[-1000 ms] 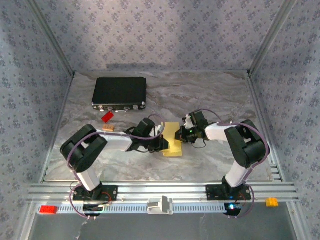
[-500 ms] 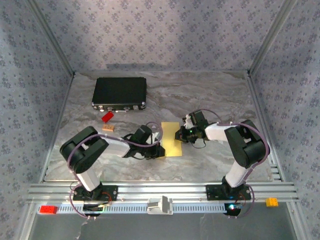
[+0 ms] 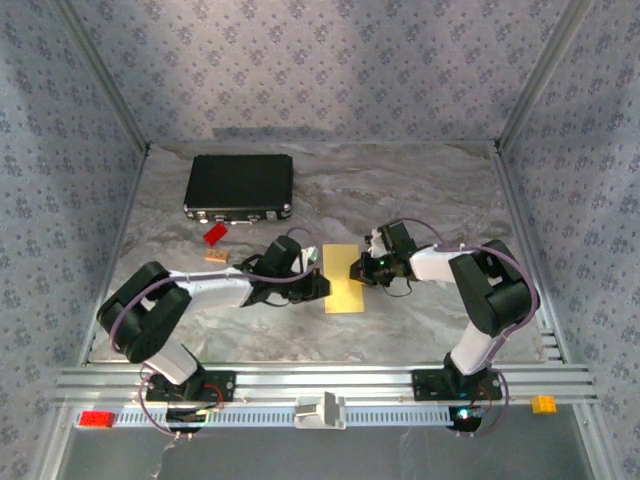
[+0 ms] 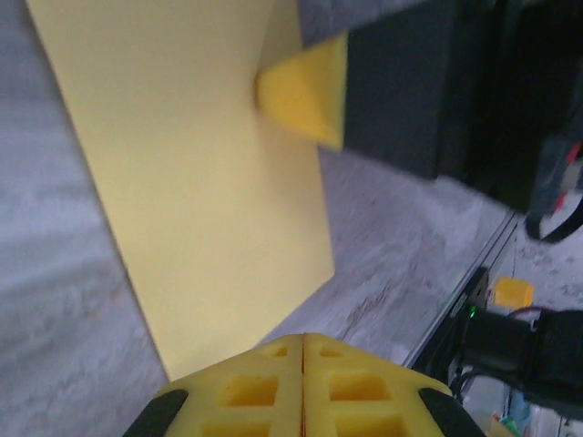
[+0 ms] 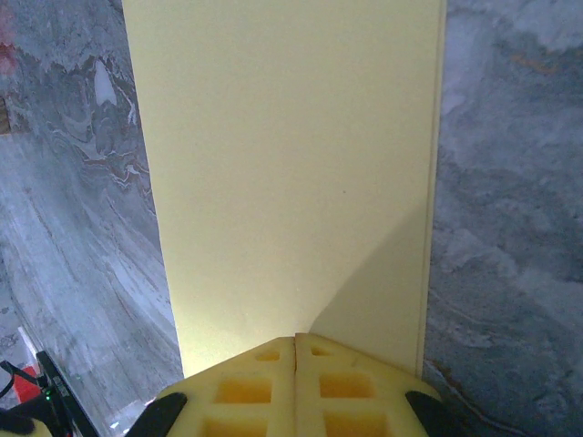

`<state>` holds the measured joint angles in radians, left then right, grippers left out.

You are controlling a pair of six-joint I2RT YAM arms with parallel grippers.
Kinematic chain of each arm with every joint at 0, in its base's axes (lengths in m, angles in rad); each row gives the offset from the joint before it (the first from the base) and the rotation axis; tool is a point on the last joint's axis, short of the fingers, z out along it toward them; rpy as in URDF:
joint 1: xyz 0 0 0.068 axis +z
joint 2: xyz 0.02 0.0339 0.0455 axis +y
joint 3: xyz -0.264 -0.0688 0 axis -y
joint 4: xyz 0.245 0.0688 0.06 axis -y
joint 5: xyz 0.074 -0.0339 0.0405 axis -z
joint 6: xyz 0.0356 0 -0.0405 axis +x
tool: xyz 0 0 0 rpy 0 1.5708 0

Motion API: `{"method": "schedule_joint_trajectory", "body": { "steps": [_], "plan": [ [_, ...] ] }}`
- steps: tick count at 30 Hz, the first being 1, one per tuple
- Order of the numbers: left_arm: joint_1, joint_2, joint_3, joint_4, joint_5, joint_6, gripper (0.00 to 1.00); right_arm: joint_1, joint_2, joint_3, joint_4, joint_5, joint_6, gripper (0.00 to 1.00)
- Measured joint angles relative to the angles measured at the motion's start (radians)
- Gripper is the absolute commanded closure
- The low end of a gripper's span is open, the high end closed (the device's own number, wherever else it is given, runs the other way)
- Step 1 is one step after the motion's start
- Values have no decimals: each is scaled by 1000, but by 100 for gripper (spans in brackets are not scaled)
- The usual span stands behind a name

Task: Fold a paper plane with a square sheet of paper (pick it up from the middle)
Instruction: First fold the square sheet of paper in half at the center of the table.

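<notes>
Pale-yellow paper is the workpiece: the square sheet of paper point(image 3: 343, 279) lies flat on the marbled bench point(image 3: 430, 200), midway between the two arms and well apart from the black case point(image 3: 239, 186), the small red brick point(image 3: 214, 234) and the tan block point(image 3: 216, 256).

**Workpiece condition.** The outline now reads as a rectangle, longer than it is wide. In the right wrist view a second layer shows as a thin strip along the sheet's right-hand long edge point(image 5: 435, 182). Judgement: the first half-fold, which sets the centre crease, is made.

**End effector state.**
- The left end effector point(image 4: 302, 350) has its fingers pressed together with nothing between them. Its tips sit at the sheet's left edge, next to a corner. Whether they touch the paper cannot be told.
- The right end effector point(image 5: 296, 350) also has its fingers pressed together and pinches nothing. Its tips rest over one long edge of the sheet. The left wrist view shows one of its yellow fingertips point(image 4: 305, 91) bearing down on the paper surface.

**Progress.** Judgement: early stage. Pick-up and the half-fold appear complete, and the shut tips suggest the crease is being flattened or the sheet pinned.

**Remaining.** No diagonal nose folds, pointed tip or triangular wings are visible, so the paper plane is not yet formed. The corner folds and both wing folds are outstanding.
</notes>
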<state>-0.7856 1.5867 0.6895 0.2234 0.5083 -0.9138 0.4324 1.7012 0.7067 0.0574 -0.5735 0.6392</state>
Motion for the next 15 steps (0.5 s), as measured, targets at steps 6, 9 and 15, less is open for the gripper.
{"method": "schedule_joint_trajectory", "body": {
  "steps": [6,9,15],
  "plan": [
    [23,147,40,31,12,0,93,0,-1,0,0,1,0,100],
    [26,186,32,49,37,0,93,2,-4,-3,0,3,0,100],
    [10,153,-1,32,39,35,92,2,-5,-3,0,8,0,100]
  ]
}}
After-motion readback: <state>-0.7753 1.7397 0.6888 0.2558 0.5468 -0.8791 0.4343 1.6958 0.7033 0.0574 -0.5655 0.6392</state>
